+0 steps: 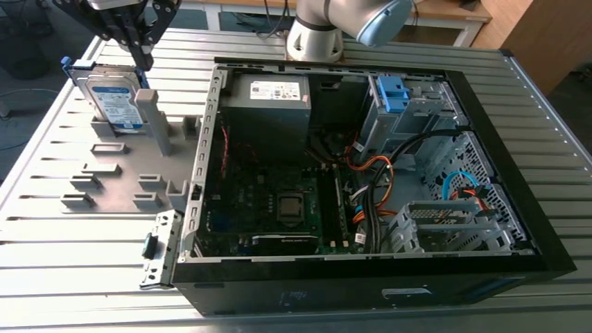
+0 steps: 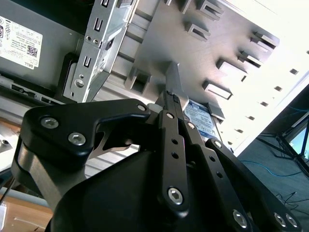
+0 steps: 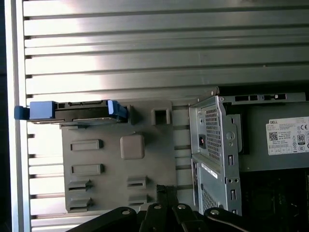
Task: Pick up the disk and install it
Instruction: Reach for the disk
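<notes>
since stood on edge in the grey rack (image 1: pixel 111 184) to bare its blue-framed top, hovering close above the disk (image 1: pixel 113 100) with tool (image 1: pixel 143 62) pinched together, empty.

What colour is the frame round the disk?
Bright blue, on the disk, best seen in the first wrist view.
</notes>
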### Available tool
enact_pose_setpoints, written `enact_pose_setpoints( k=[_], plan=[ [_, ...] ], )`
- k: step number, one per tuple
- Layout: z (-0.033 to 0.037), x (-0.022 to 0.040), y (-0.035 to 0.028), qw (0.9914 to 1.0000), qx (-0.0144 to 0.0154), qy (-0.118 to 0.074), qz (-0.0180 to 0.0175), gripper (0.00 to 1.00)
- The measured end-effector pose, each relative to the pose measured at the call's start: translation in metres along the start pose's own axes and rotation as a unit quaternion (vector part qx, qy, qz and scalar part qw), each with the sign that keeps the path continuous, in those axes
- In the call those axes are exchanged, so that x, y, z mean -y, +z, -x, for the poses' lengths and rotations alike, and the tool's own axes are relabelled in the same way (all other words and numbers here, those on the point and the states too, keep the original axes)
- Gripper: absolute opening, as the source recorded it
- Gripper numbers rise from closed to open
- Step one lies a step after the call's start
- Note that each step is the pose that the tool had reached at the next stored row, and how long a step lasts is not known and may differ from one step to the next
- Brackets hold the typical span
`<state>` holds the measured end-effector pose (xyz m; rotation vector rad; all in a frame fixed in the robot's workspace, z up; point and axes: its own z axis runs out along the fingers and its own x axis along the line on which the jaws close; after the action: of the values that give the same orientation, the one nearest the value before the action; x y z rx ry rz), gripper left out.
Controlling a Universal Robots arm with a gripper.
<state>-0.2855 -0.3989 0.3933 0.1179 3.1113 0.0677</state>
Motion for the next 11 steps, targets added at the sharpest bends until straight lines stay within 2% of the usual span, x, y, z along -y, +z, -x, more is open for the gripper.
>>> enact_pose_setpoints(
  k=[11],
  plan=[
    [-0.0051, 0.0004, -0.0002, 1.00000, 0.0000, 0.000, 0.0000, 0.11]
  ],
)
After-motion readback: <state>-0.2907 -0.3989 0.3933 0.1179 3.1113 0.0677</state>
